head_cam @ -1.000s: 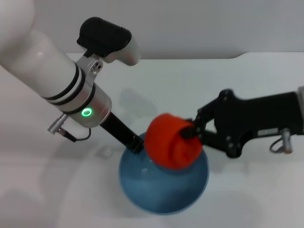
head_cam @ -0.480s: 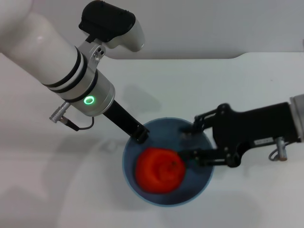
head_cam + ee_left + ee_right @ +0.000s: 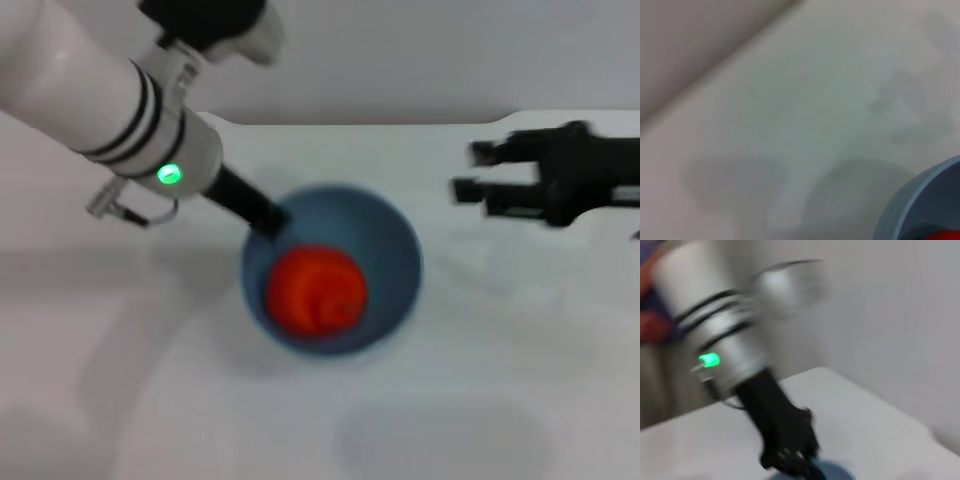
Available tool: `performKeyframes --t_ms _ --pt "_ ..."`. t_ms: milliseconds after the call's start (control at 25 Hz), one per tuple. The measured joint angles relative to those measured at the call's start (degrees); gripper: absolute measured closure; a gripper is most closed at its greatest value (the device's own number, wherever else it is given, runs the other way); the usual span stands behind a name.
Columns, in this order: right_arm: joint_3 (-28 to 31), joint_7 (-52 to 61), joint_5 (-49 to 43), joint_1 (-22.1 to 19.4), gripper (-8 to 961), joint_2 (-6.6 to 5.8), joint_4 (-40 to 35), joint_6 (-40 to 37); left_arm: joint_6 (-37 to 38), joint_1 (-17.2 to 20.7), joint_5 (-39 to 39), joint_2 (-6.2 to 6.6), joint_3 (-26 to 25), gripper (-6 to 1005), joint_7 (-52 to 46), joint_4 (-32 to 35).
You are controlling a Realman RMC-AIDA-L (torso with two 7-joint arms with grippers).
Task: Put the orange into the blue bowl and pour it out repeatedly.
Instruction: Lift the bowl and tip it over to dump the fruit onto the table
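Observation:
The blue bowl (image 3: 395, 245) is in the middle of the white table in the head view, with the orange (image 3: 315, 290) lying inside it. My left gripper (image 3: 272, 222) is shut on the bowl's far left rim. My right gripper (image 3: 468, 170) is open and empty, held to the right of the bowl and clear of it. The left wrist view shows part of the bowl's rim (image 3: 907, 200) and a sliver of the orange (image 3: 940, 235). The right wrist view shows the left gripper (image 3: 792, 462) on the bowl's rim (image 3: 835, 472).
The white table (image 3: 500, 380) ends at a grey wall (image 3: 400, 60) behind. The left arm (image 3: 100, 90), with a green light on its wrist, reaches in from the upper left.
The right gripper let go of the orange, which dropped into the bowl. The right gripper then drew back up and to the right. The left gripper and the bowl shifted a little towards the back.

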Motion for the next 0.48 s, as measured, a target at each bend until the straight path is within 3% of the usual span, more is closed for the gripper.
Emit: performKeyframes --t_ms 240,280,320,480 --pt "7.5 1.1 -7.5 -1.4 443 -0.20 1.9 -1.1 -14.3 12.0 6.4 0.05 6.9 1000 4.2 16.7" --pt "9.4 1.5 -9.0 -2.2 443 -0.08 2.4 -1.1 -22.5 17.1 11.6 0.07 11.0 1000 5.3 20.9" --pt "9.4 1.5 -9.0 -2.2 443 -0.08 2.4 -1.1 -22.5 17.1 11.6 0.07 11.0 1000 5.3 20.9" --pt "13.8 3.3 -9.3 -3.3 443 -0.19 5.2 -1.2 -41.1 27.3 18.7 0.05 19.2 1001 10.4 23.4"
